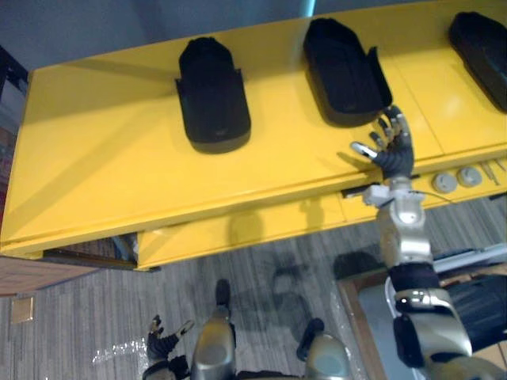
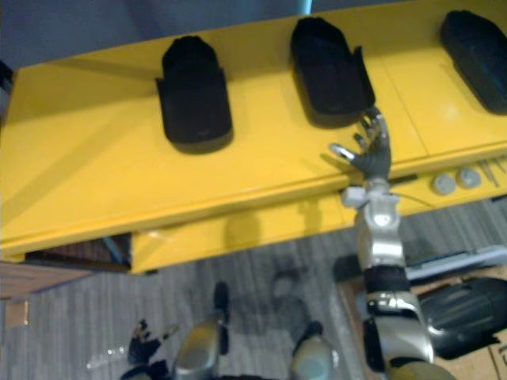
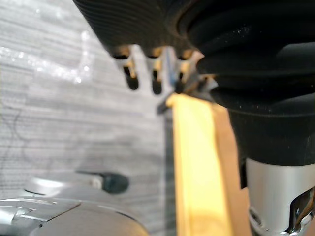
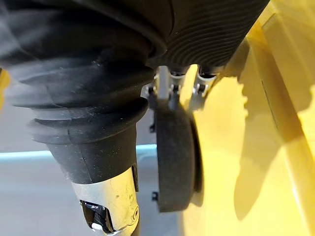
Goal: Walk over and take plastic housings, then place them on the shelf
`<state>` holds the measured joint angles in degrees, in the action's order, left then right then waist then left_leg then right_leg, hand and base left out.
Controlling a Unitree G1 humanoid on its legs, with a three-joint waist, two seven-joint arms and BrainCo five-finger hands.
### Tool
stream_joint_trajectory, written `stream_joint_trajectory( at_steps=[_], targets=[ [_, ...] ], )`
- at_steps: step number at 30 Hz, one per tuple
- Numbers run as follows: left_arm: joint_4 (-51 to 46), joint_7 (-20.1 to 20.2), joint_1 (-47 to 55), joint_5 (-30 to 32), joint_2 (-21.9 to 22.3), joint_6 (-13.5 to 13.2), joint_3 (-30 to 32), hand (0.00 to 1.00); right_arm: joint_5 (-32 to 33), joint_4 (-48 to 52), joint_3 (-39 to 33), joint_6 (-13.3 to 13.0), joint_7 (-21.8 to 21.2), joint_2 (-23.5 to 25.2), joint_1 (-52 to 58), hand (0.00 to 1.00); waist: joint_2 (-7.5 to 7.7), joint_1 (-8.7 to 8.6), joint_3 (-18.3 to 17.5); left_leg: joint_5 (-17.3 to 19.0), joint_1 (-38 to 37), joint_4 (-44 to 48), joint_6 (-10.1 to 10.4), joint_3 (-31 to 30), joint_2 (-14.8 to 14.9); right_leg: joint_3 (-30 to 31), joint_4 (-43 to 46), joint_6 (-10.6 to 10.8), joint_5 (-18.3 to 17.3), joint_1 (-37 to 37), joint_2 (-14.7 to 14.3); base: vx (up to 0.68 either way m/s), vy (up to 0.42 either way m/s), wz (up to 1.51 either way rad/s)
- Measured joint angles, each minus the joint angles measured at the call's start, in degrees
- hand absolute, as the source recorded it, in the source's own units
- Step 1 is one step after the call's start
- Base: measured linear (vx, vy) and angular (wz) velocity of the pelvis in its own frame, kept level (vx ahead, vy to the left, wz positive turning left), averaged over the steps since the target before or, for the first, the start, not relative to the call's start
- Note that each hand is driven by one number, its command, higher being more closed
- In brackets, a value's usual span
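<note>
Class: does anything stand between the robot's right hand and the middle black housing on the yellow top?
Nothing visible does. The right hand, fingers spread, is right at the near corner of the middle housing on the yellow top. The left housing and right housing lie off to the sides.

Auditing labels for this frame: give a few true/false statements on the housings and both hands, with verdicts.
1. Three black plastic housings lie on the yellow shelf: left housing, middle housing, right housing. True.
2. The right hand is curled round the middle housing. False: its fingers are spread open at that housing's near corner.
3. The left hand hangs low over the grey floor, holding nothing. True.
4. The left housing is stacked on the middle housing. False: they lie apart.
</note>
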<state>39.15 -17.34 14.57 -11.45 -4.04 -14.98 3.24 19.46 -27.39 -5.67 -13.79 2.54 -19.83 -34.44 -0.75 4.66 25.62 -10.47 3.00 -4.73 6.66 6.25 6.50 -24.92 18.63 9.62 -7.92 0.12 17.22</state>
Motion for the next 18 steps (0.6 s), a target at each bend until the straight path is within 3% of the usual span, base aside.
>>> stream_joint_trajectory(
  at_steps=[6,9,14,18],
  targets=[
    [0.0,0.1,0.0,0.0,0.0,0.0,-0.2,0.0,0.0,0.3,0.2,0.0,0.0,-0.2,0.5,0.0,-0.11,0.03,0.0,-0.1,-0.6,0.0,0.1,0.0,0.0,0.1,0.2,0.0,-0.7,0.1,0.1,-0.02,-0.026,0.0],
    [0.1,0.1,0.1,0.1,0.0,0.0,-0.6,0.0,0.0,7.9,1.2,0.1,0.1,1.2,6.7,0.0,-0.12,0.02,-0.3,0.3,-1.3,0.0,0.2,0.7,0.4,0.6,-1.5,0.3,-0.3,1.1,-0.6,0.02,-0.023,-0.12],
    [0.7,-0.3,1.3,0.3,0.0,0.0,-0.4,0.0,-1.0,20.5,4.3,1.2,0.2,7.1,22.6,0.0,0.98,-1.25,-5.4,1.1,-2.0,-0.1,0.8,3.2,1.3,1.7,-8.4,0.6,3.0,3.4,-2.8,0.09,-0.028,-0.23],
    [3.1,-1.7,0.5,0.5,0.0,-0.6,0.0,0.0,1.3,23.2,5.3,1.2,0.8,11.6,31.7,0.0,2.55,-2.65,-10.0,1.5,-4.0,-0.3,1.3,6.4,1.8,3.9,-13.3,0.4,5.4,5.3,-4.0,0.05,-0.021,-0.38]
  ],
)
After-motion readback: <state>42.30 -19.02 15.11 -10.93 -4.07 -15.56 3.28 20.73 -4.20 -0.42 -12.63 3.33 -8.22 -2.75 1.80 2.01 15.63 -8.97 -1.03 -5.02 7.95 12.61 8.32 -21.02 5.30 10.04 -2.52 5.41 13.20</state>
